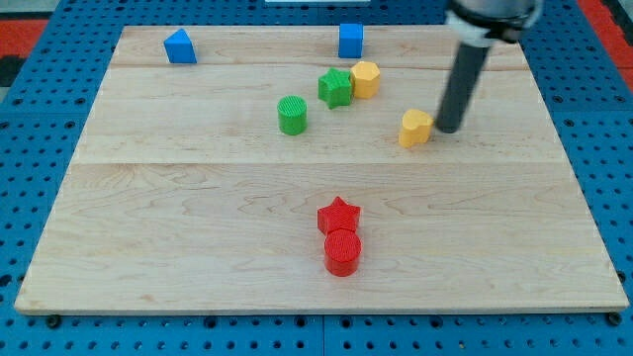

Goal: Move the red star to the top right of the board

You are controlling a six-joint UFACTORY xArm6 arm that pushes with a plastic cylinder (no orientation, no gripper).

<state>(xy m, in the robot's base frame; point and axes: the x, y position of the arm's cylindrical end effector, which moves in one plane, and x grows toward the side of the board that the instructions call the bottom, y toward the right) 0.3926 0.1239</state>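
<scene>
My tip (448,129) stood just right of a yellow block (415,128) (near touching, contact unclear), holding nothing, being a bare rod. The red star (339,215) lay low at the board's (198,198) centre, touching the red cylinder (342,251) below it.

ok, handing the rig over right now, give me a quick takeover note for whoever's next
Tip: my tip is down on the board, just to the view's right of the yellow block, about touching it or nearly so. It is far from the red star.

Job's things: the red star-shaped block sits low on the wooden board, near its middle, touching the red cylinder just below it.

Done: nothing visible yet; the star is nowhere near the top right.

Left: bring the tip down to the star's lower left, separate it from the cylinder, then push it up and to the view's right, steering past the yellow block.
</scene>
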